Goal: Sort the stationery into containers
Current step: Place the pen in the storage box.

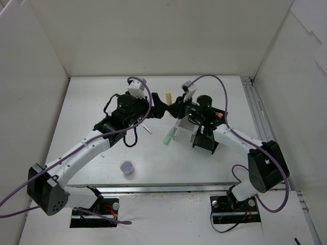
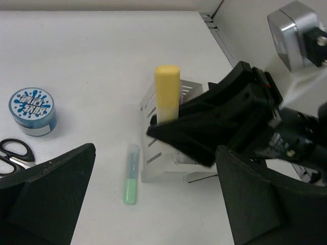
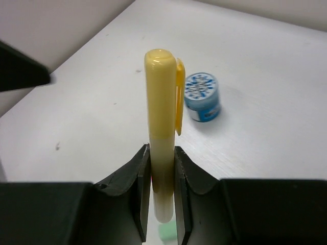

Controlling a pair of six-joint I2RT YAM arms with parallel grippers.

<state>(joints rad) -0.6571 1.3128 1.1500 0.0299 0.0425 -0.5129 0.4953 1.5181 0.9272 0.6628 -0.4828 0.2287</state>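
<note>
The right gripper (image 3: 162, 204) is clamped on the pale lower barrel of a yellow marker (image 3: 162, 127), one finger on each side. The marker stands upright with its capped, clipped end on top, and no print shows on it. It is held in the air, clear of the white organizer (image 2: 163, 155). A green marker (image 2: 131, 176) lies flat on the worktop (image 1: 102, 102) just beside the organizer. A black holder (image 1: 204, 139) stands against the organizer's other side. Farther off sits a blue tin (image 2: 32, 111); its lid bears white lettering on a blue splash, too blurred to read. Black-handled scissors (image 2: 15, 150) lie near the tin. The left gripper (image 2: 156, 153) faces the organizer with its fingers wide apart, holding nothing. A purple jar (image 1: 127, 167) stands well apart, toward the near edge.
</note>
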